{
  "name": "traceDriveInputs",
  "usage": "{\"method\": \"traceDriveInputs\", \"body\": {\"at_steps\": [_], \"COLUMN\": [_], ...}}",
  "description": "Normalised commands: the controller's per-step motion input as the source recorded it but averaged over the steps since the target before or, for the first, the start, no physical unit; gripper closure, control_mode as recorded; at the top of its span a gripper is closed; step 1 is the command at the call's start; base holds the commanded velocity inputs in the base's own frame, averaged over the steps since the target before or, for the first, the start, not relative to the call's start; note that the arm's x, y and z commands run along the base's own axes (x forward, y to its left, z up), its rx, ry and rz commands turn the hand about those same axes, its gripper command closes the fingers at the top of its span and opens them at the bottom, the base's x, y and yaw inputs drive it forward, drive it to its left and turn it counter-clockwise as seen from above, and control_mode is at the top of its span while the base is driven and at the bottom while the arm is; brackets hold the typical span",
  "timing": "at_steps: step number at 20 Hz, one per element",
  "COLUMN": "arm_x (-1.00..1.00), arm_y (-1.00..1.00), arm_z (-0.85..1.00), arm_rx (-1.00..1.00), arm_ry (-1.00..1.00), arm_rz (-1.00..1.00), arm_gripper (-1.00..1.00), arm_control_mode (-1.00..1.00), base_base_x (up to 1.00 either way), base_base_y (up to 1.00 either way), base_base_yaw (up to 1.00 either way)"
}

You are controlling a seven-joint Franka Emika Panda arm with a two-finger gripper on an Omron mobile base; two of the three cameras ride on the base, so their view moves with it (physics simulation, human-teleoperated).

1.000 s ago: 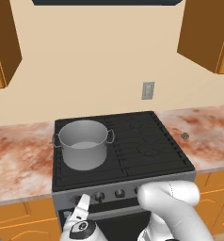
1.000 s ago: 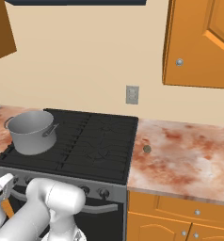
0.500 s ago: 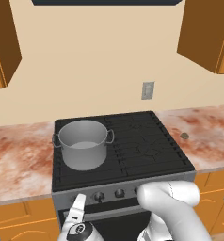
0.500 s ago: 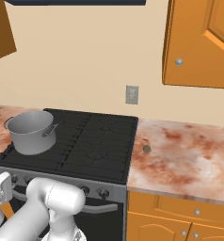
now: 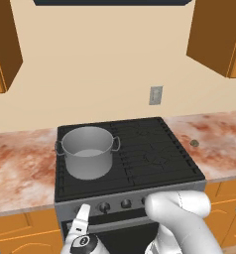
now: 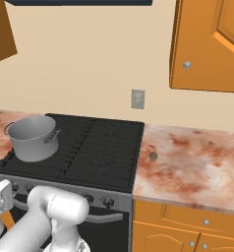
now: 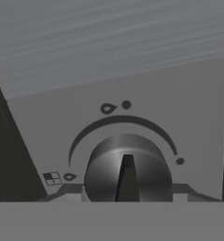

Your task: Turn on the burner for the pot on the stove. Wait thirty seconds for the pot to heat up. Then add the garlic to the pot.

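Your gripper (image 5: 82,214) is pinching the knob (image 7: 127,170) directly ahead. Risk: it slips off mid-turn, leaving the pot (image 5: 88,151) beyond it unheated.

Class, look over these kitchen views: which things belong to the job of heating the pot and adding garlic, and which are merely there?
Part of the job:
pot
stove
knob, straight ahead of the pincer
garlic on the counter

Merely there:
wall outlet
upper cabinets
counter drawers
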Motion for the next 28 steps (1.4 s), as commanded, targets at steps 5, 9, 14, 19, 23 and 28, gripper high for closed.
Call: {"method": "traceDriveInputs", "body": {"at_steps": [5,9,14,19,23,28], "arm_x": [0.0,0.0,0.0,0.0,0.0,-0.08], "arm_y": [0.0,0.0,0.0,0.0,0.0,0.0], "arm_z": [0.0,0.0,0.0,0.0,0.0,0.16], "arm_rx": [0.0,0.0,0.0,0.0,0.0,0.01], "arm_ry": [0.0,0.0,0.0,0.0,0.0,-0.02], "arm_rz": [0.0,0.0,0.0,0.0,0.0,0.0], "arm_gripper": [1.0,1.0,-1.0,-1.0,-1.0,-1.0], "arm_control_mode": [-1.0,-1.0,-1.0,-1.0,-1.0,-1.0], "base_base_x": [0.0,0.0,0.0,0.0,0.0,0.0], "base_base_y": [0.0,0.0,0.0,0.0,0.0,0.0], "base_base_yaw": [0.0,0.0,0.0,0.0,0.0,0.0]}}
